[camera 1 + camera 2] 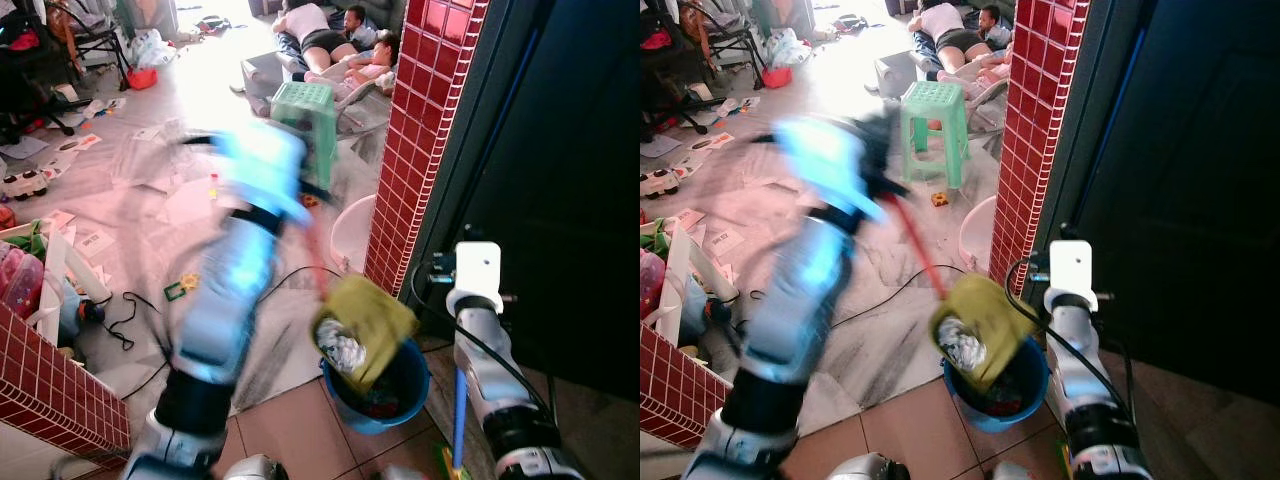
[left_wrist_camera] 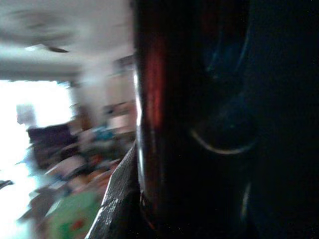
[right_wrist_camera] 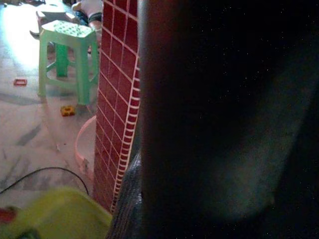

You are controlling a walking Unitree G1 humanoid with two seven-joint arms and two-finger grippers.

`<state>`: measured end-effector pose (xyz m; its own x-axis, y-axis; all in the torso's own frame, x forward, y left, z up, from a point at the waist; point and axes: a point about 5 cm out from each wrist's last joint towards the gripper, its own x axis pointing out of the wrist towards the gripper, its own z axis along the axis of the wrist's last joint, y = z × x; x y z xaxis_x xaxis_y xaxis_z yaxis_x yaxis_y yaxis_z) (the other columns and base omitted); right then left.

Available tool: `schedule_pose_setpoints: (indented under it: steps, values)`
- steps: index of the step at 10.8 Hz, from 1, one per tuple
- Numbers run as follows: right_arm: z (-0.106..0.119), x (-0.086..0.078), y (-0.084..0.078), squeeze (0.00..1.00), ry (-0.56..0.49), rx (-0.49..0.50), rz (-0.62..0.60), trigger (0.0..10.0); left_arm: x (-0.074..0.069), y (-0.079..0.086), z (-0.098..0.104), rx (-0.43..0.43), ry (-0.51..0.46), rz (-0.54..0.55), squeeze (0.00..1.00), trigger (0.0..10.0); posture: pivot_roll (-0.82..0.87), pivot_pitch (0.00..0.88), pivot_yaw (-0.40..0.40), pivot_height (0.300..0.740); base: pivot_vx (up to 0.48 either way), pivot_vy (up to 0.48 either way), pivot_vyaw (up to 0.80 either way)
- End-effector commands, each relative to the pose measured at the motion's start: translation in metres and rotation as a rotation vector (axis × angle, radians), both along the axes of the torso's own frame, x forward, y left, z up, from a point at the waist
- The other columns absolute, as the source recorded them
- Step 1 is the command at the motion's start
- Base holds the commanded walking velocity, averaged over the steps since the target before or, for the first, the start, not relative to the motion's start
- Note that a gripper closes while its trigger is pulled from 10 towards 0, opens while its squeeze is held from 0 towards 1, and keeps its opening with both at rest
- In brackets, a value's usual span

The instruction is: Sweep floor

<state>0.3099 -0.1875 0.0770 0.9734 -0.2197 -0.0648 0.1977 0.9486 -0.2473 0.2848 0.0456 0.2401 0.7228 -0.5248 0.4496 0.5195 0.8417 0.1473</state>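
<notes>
My left arm is raised and motion-blurred, and my left gripper (image 1: 298, 200) is shut on the red handle (image 1: 920, 250) of a yellow-green dustpan (image 1: 365, 322). The dustpan tilts over a blue bucket (image 1: 405, 390), with crumpled white rubbish at its mouth. In the left wrist view the red handle (image 2: 152, 99) runs close along the fingers. On the right, by the dark door, my right gripper (image 1: 470, 290) is shut on a blue broom handle (image 1: 458, 410). Its fingers are hidden behind the white wrist block.
A red tiled pillar (image 1: 420, 130) stands just behind the bucket, with a white basin (image 1: 352, 232) at its foot. A green stool (image 1: 305, 110), people lying on seats, black cables (image 1: 130, 310), scattered toys and a low red tiled wall (image 1: 50, 385) surround the marble floor.
</notes>
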Motion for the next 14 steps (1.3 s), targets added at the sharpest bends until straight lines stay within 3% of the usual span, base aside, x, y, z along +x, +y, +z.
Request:
schedule_pose_setpoints:
  steps: [1,4,6,11,14]
  values:
    - [0.017,0.008,0.002,0.0,-0.077,-0.053,0.023,10.0,-0.016,-0.01,0.013,0.043,-0.111,-0.113,0.0,10.0,-0.06,0.0,0.029,0.74,0.0,0.0,0.0]
    - [0.019,0.012,0.002,0.0,-0.086,-0.053,0.029,10.0,-0.042,-0.034,0.023,0.221,-0.288,-0.302,0.0,10.0,-0.06,0.0,0.027,0.74,0.0,0.0,0.0]
    - [0.021,0.015,0.002,0.0,-0.095,-0.056,0.03,10.0,-0.048,-0.04,0.026,0.258,-0.35,-0.321,0.0,10.0,-0.06,0.0,0.026,0.74,0.0,0.0,0.0]
    - [0.022,0.019,0.004,0.0,-0.107,-0.06,0.036,10.0,-0.036,-0.027,0.045,0.247,-0.457,-0.178,0.0,10.0,-0.06,0.0,0.023,0.74,0.0,0.0,0.0]
    - [0.022,0.02,0.005,0.0,-0.111,-0.057,0.042,10.0,-0.012,-0.003,0.059,0.054,-0.343,-0.024,0.0,10.0,-0.06,0.0,0.021,0.74,0.0,0.0,0.0]
